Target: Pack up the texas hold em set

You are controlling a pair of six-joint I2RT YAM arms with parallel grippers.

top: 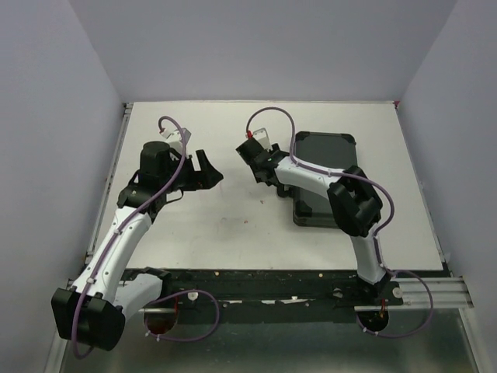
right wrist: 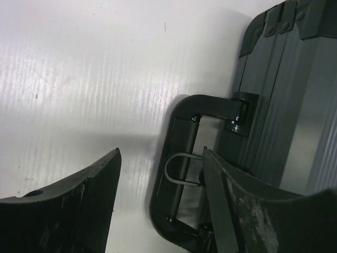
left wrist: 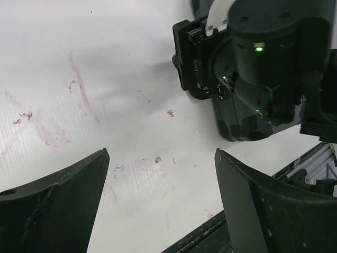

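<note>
Got the case (top: 320,148) lying flat on the right half of the table (top: 233,241), lid down, looks shut, partly hidden under the right arm (top: 353,206). Seeing its handle (right wrist: 179,137) on the left side, pointing toward table centre, with a thin wire loop (right wrist: 181,171) at the grip bar. Reading the right gripper (right wrist: 160,154) as spread wide and clamped on nothing, with one finger over bare table left of the handle and the other low over the handle's end and the case edge. Can't tell whether that finger touches the handle. Reading the left gripper (left wrist: 162,153) as spread too, holding nothing, hovering over bare table left of centre, well apart from the case, aimed right toward the other wrist. Seeing the right wrist housing (left wrist: 253,79) with green LEDs lit in the left wrist view, beyond the spread fingers. Noting faint red smudges (left wrist: 79,89) on the white surface under the left gripper. Seeing only the outside of the case, a dark ribbed shell with black corner guards (right wrist: 268,23).
</note>
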